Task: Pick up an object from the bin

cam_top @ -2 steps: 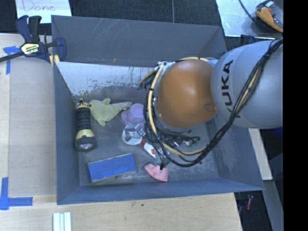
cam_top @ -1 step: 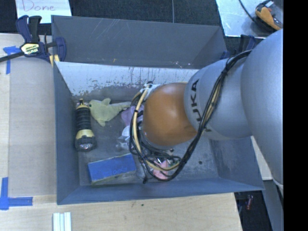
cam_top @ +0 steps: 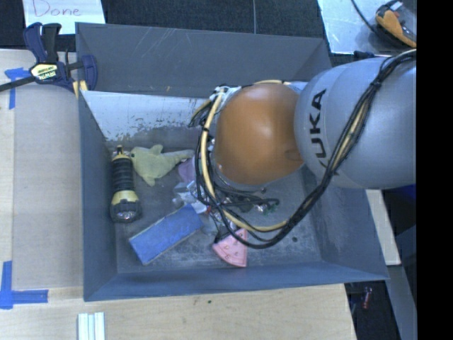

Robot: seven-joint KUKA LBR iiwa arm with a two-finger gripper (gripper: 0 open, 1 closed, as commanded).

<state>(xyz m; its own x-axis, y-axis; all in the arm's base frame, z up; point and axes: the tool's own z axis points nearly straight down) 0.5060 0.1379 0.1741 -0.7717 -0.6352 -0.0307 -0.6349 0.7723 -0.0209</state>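
A blue flat rectangular block (cam_top: 166, 234) lies slanted on the bin's floor near the front left. A pink wedge-shaped piece (cam_top: 231, 251) rests at the front middle, partly under the arm's cables. Along the left side lies a black flashlight with yellow bands (cam_top: 122, 186), lens end toward the front. A pale yellow-green soft thing (cam_top: 157, 161) sits beside it toward the back. A small purple and grey thing (cam_top: 185, 184) peeks out at the edge of the arm's cover; its shape is mostly hidden.
The arm reaches in from the right, and its orange cover and looped cables hang over the middle of the bin, hiding what is beneath. The bin's walls slope up on all sides.
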